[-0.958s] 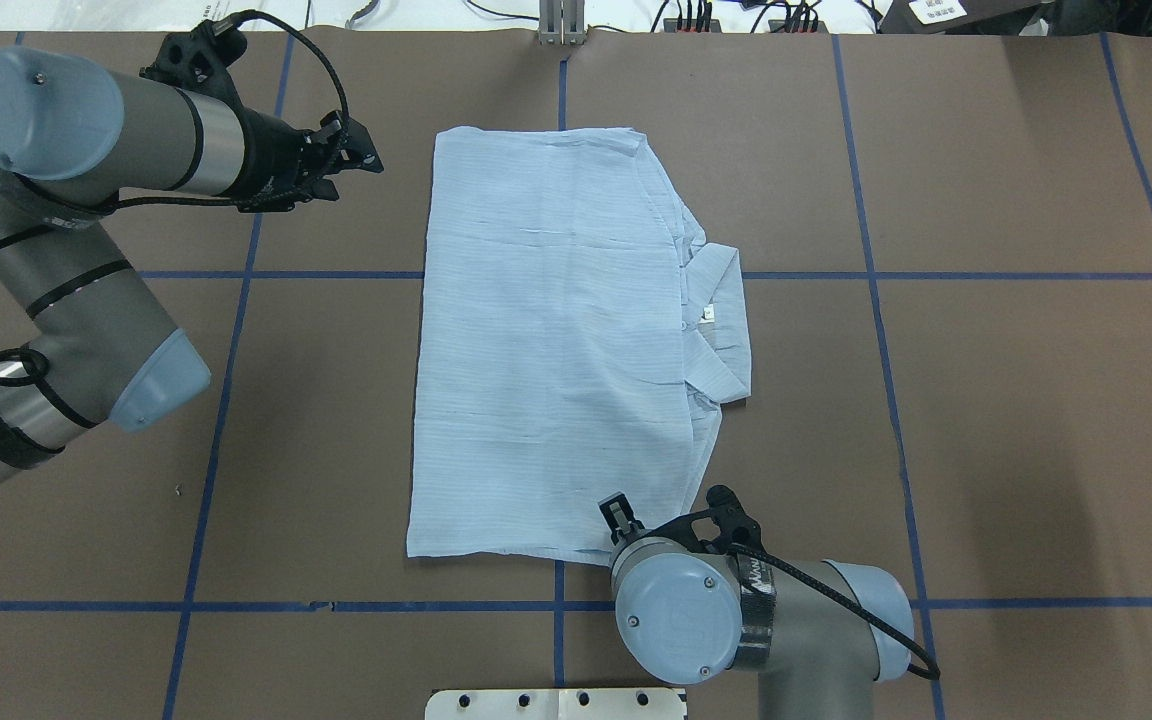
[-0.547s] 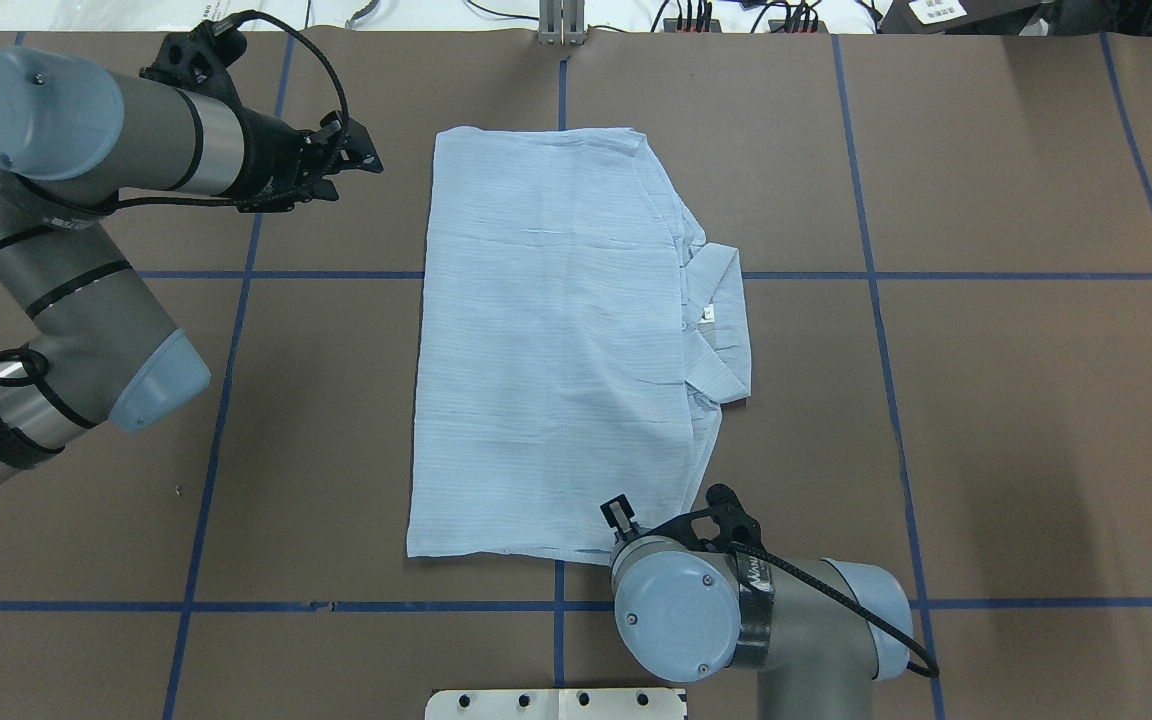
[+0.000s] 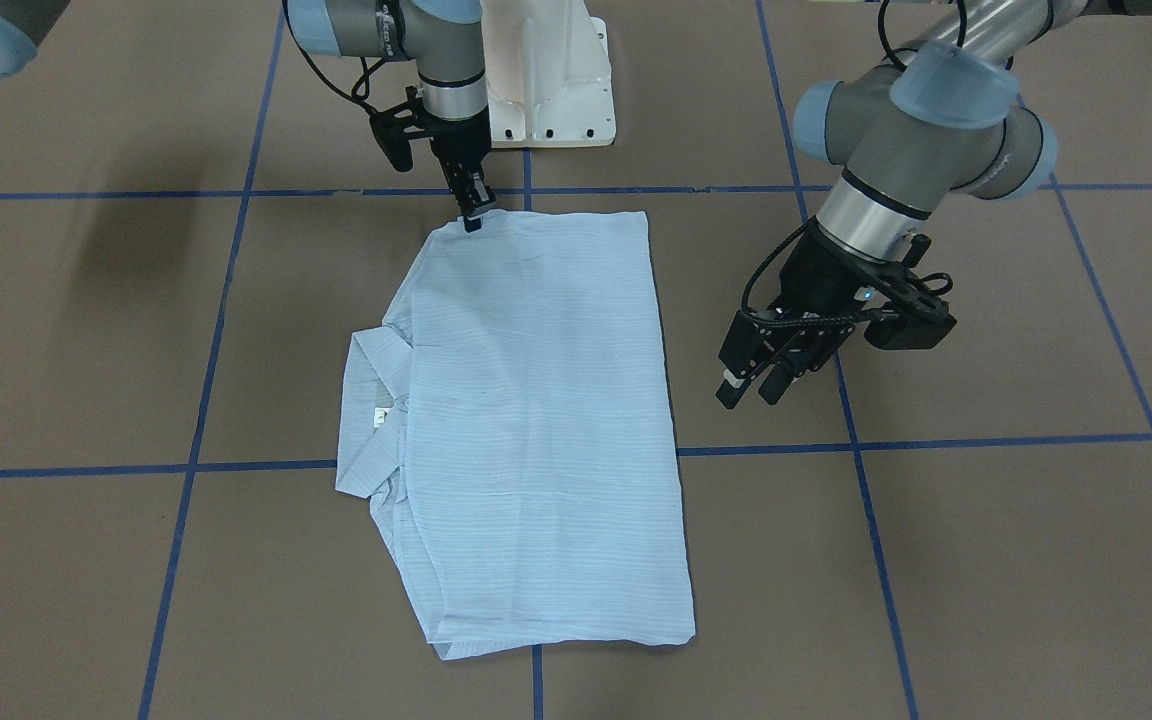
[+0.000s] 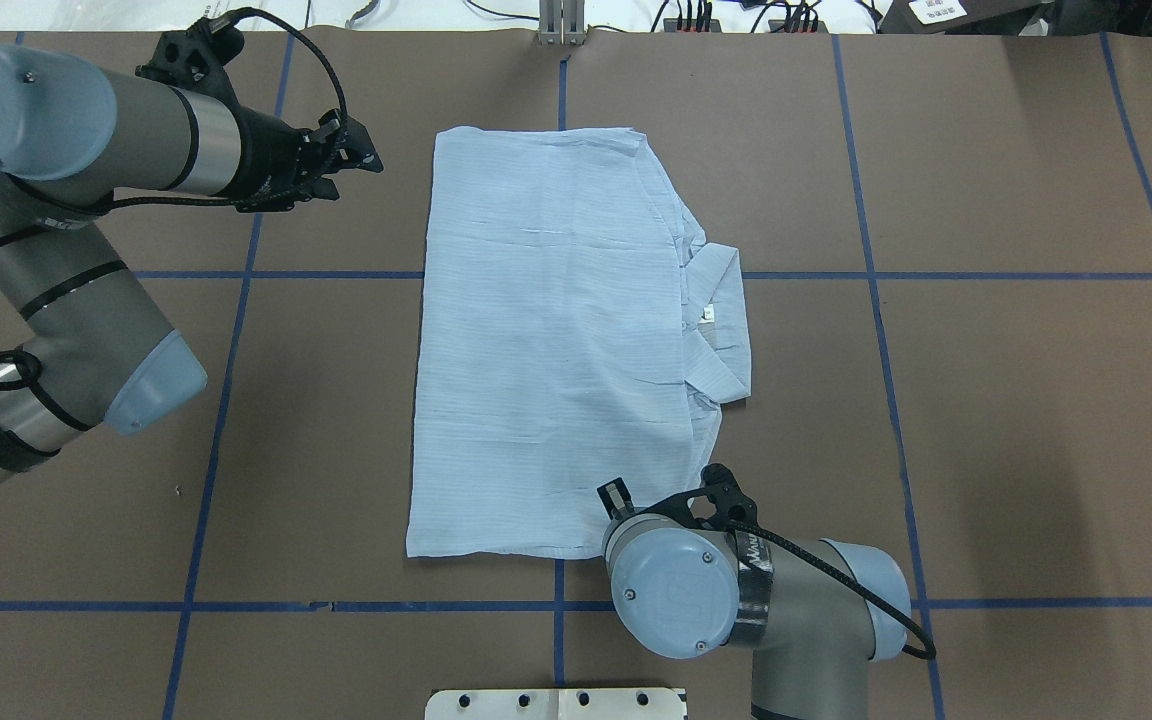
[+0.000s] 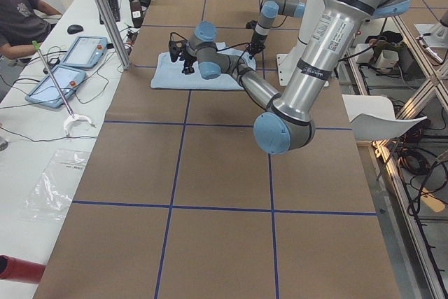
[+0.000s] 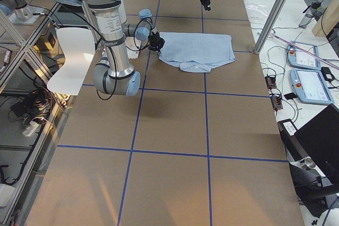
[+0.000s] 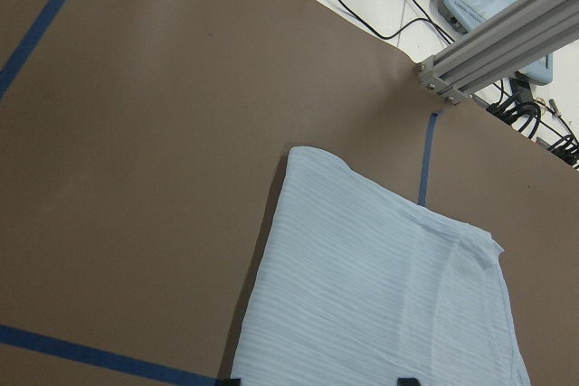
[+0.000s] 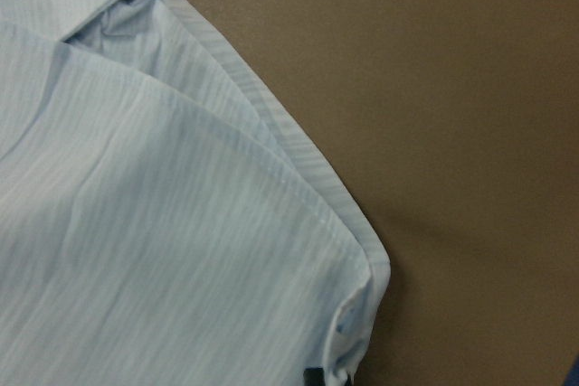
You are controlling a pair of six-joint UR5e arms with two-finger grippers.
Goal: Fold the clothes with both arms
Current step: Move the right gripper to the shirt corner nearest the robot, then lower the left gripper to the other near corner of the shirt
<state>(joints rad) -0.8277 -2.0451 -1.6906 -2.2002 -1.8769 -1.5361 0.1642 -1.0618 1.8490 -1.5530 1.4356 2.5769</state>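
The light-blue striped shirt (image 4: 556, 340) lies flat mid-table, folded into a long rectangle, and shows the same way from the front (image 3: 536, 420). Its collar (image 4: 721, 320) and white tag stick out on my right side. My right gripper (image 3: 473, 218) points down at the shirt's near right corner, fingers together on the fabric edge. The right wrist view shows that corner (image 8: 362, 305) bunched at a dark fingertip. My left gripper (image 4: 361, 157) hovers open to the left of the shirt's far left corner (image 7: 308, 155), apart from it, as the front view (image 3: 751, 388) also shows.
Blue tape lines grid the brown table. The white pedestal base (image 3: 546, 80) stands at my edge behind the shirt. A metal post (image 4: 561, 25) and cables sit at the far edge. A person (image 5: 21, 19) sits by tablets (image 5: 84, 50) beyond the table.
My right arm has shifted a little forward over the shirt's near right corner. The left arm has barely moved, and the shirt lies as before.
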